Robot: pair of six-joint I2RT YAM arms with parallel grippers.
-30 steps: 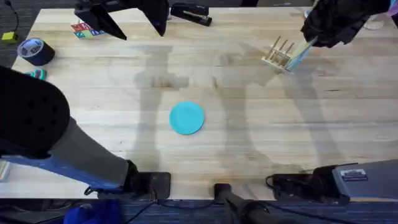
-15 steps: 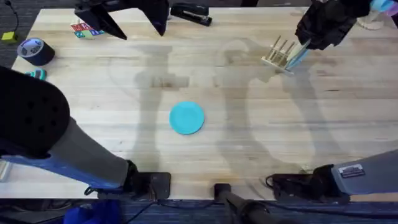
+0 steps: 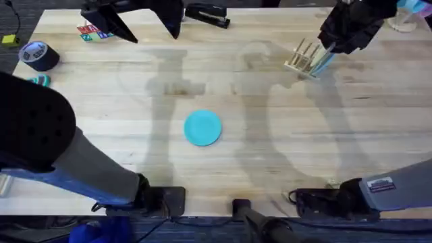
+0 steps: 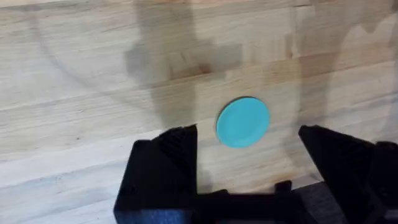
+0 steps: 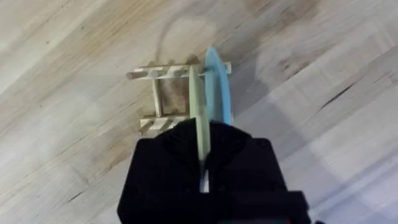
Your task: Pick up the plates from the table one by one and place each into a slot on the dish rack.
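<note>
Spanning every view, the pale planked wood surface (image 3: 283, 135) shows long grain. At its far right stands the small light wooden dish rack with upright dowel pegs (image 5: 163, 93), where the right claw (image 5: 202, 149) is closed on the edge of a thin cream-yellow round plate (image 5: 196, 106) standing upright beside a blue plate (image 5: 217, 87) among the pegs. Another flat turquoise round plate (image 3: 202, 127) lies mid-surface, beyond the wide-open, empty left claw (image 4: 249, 168).
</note>
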